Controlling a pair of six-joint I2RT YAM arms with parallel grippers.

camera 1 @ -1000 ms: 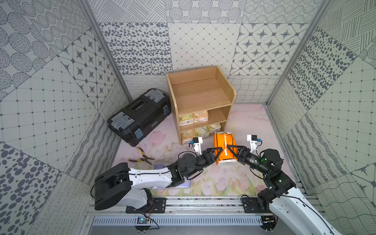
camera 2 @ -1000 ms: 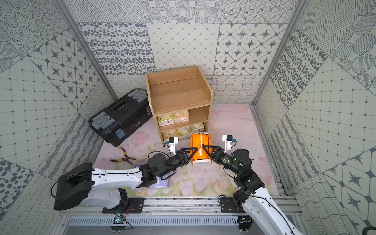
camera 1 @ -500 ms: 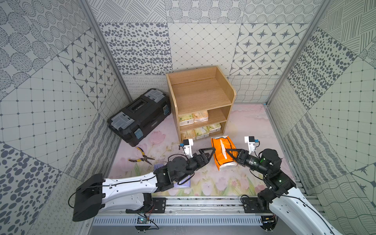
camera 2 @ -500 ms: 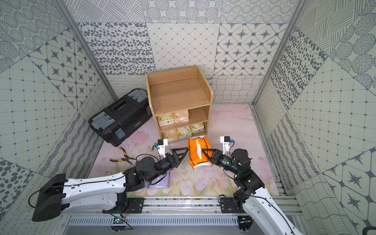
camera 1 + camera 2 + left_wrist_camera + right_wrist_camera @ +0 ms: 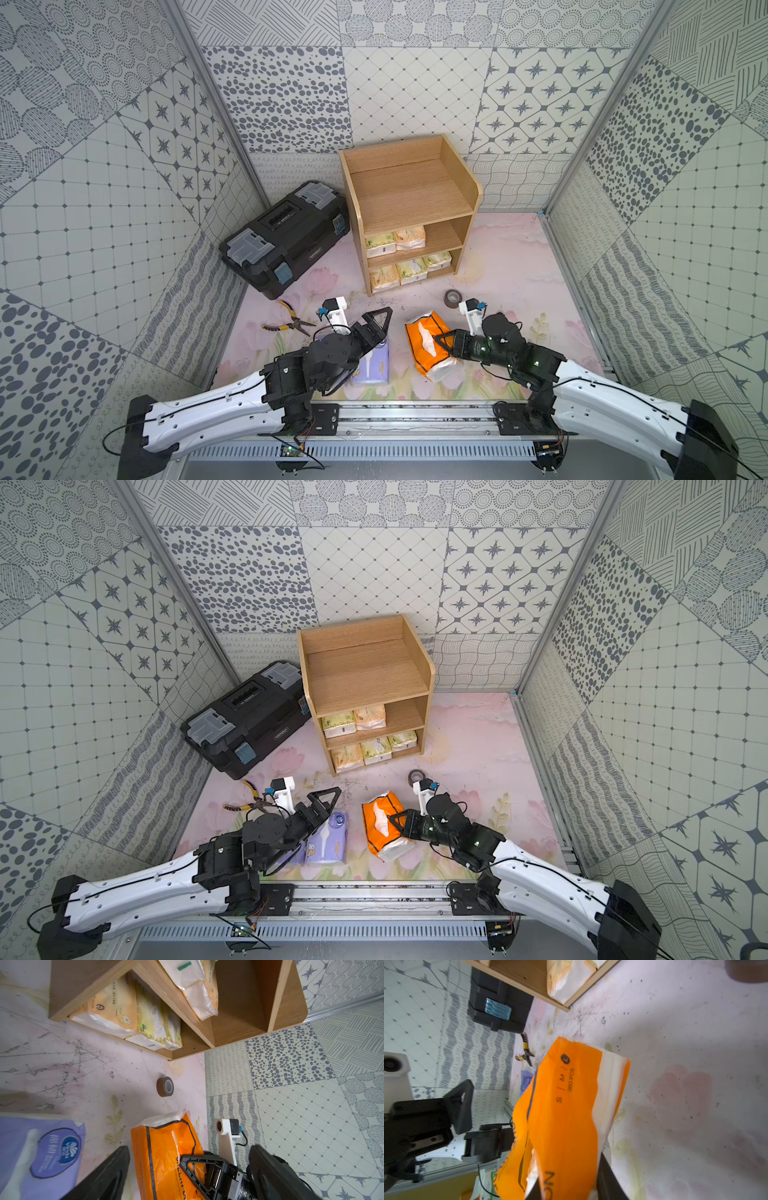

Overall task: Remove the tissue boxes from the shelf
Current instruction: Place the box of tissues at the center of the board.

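Right claw [image 5: 441, 344] of mine clamps one side of the orange tissue pack [image 5: 422, 349], which hangs tilted over the mat [image 5: 519, 291]. My left claw [image 5: 376, 332], jaws wide apart, holds nothing and hovers above the lavender packs [image 5: 328, 839]. Three packs are out. Ahead of both claws, five cream packs [image 5: 395, 242] sit on the shelf [image 5: 409, 199], two on the middle tier and three below. By my reckoning, most of the job is left.

Orange pack [image 5: 420, 361] tilted, five packs [image 5: 411, 271] on shelf [image 5: 409, 195]

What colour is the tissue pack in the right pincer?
Orange pack, clearest in the right wrist view.
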